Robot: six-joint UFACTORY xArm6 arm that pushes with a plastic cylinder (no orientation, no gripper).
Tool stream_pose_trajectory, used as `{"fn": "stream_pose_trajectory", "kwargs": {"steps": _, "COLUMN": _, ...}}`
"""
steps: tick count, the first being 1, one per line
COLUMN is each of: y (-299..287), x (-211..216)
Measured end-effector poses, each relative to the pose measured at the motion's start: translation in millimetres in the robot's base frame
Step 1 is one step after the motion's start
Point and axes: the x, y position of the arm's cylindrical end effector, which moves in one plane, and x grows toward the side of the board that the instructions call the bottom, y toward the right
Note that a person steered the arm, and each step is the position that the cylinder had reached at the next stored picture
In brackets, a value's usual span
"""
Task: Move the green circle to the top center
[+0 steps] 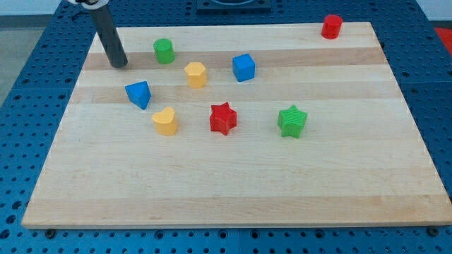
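Note:
The green circle (164,50) is a short green cylinder near the view's top left of the wooden board (233,190). My tip (119,65) rests on the board to the left of the green circle and slightly below it, with a gap between them. The dark rod rises from the tip toward the view's top left.
A yellow hexagon (195,74) and a blue cube (244,67) lie right of the green circle. A blue triangle (139,94), a yellow heart (165,121), a red star (223,118) and a green star (292,121) lie lower. A red cylinder (331,26) stands at the top right.

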Motion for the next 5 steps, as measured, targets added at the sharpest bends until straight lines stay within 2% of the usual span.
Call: {"fn": "stream_pose_trajectory", "kwargs": {"steps": 5, "y": 134, "x": -41}}
